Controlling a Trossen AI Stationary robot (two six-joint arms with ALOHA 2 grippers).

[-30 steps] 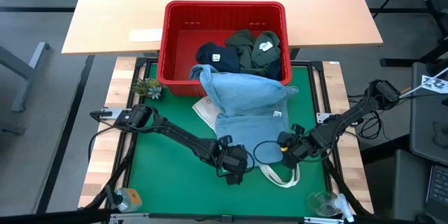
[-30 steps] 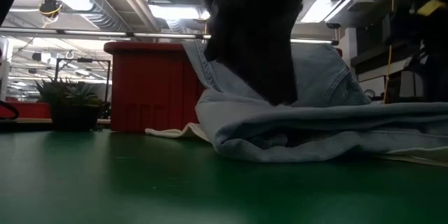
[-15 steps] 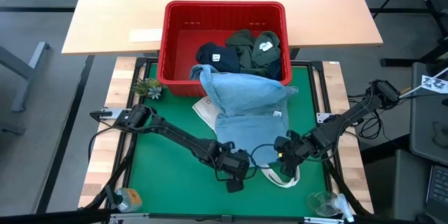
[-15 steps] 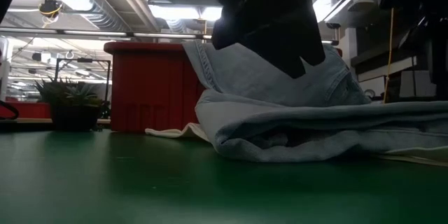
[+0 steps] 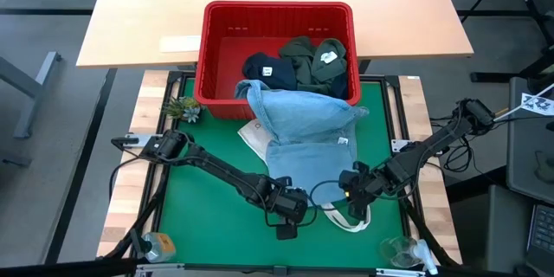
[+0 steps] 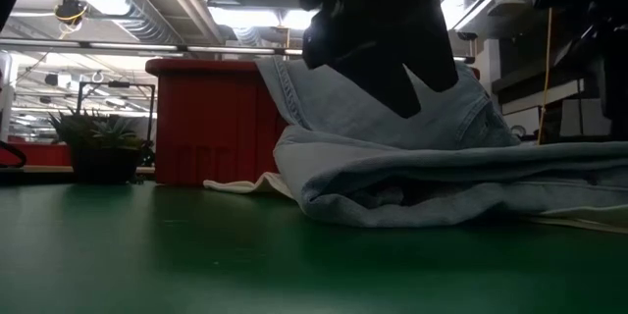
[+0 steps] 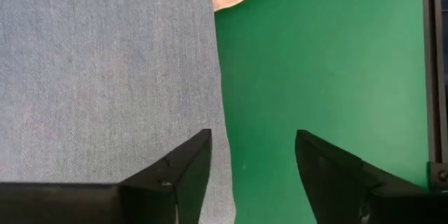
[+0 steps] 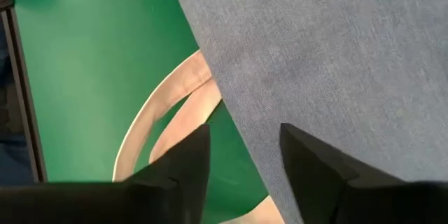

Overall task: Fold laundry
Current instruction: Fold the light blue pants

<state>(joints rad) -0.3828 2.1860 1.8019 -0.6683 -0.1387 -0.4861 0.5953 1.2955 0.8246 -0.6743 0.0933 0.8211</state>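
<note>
One light blue denim garment [image 5: 305, 130] is seen draped from the red slotted plastic basket [image 5: 227, 26] onto the green mat [image 5: 199, 216], its near edge flanked by the left gripper [image 5: 288, 222] and right gripper [image 5: 350, 192], both parted and holding nothing. A clean fold likely calls for both corners to be pinched evenly. Counted in the basket: one navy garment [image 5: 267, 69], two olive green garments [image 5: 313, 62].

A light blue denim garment [image 5: 305, 134] lies spread on the green mat, its far end draped over the red basket's front rim, its near edge nearly straight. That edge lies just ahead of both grippers' fingertips, nothing gripped. A navy garment [image 5: 267, 70] and dark olive garments [image 5: 313, 59] sit bunched well beyond the fingers.
</note>
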